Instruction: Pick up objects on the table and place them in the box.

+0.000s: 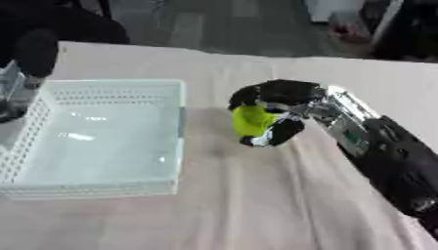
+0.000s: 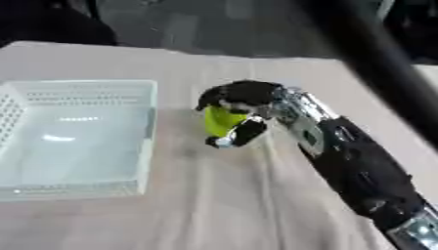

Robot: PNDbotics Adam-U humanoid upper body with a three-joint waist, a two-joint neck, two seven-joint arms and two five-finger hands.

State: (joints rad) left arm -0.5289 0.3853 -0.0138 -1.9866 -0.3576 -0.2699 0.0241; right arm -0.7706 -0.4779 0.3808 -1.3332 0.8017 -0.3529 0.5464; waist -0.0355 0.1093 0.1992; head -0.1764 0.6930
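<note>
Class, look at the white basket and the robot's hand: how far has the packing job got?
Done: nothing yet; the white perforated plastic basket looks empty. In hand: the right hand is curled round a yellow-green object, beside the basket, over the beige tablecloth. Left: carry it over the basket and release. The left hand shows in part at the left edge.

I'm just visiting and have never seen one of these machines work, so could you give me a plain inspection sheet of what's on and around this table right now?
Surface: table under a beige cloth, creased beside the arm.
Job's things: white basket at the left, nothing seen inside; yellow-green object held to the right of the basket, outside it.
Clutter: nothing seen.
Hands: right hand with fingers curled round the yellow-green object; left hand partly in view at the left edge.
Cables: nothing seen.
Surroundings: grey floor beyond the far edge; dark shapes at the upper left, too unclear to name.
</note>
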